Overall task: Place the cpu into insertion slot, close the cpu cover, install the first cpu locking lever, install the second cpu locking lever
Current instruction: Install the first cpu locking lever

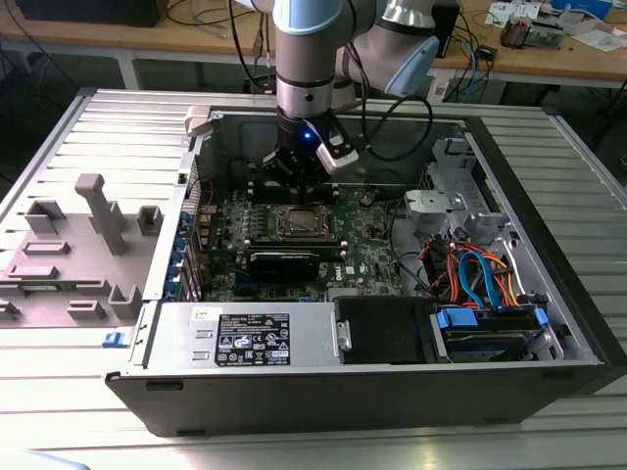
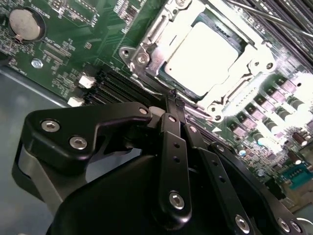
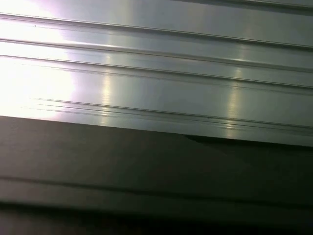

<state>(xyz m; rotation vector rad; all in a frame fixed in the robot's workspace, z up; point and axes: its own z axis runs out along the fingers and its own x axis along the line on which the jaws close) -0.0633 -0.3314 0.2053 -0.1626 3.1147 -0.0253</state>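
In the exterior view, the gripper (image 1: 294, 168) is seen hovering just behind the insertion slot (image 1: 302, 222) inside the computer case (image 1: 549, 294). In the second wrist view, the jaws are seen pressed together, empty; the cpu (image 2: 203, 51) lies seated under the cpu cover (image 2: 146, 41), just beyond the fingertips (image 2: 172, 104).

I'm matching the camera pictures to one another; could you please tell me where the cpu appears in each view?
Exterior view: the cpu sits in its socket mid-motherboard, just below the gripper.
Second wrist view: the pale square lies inside the cpu cover, beyond the gripper.
First wrist view: not in it.
Shared landmark: the green motherboard.
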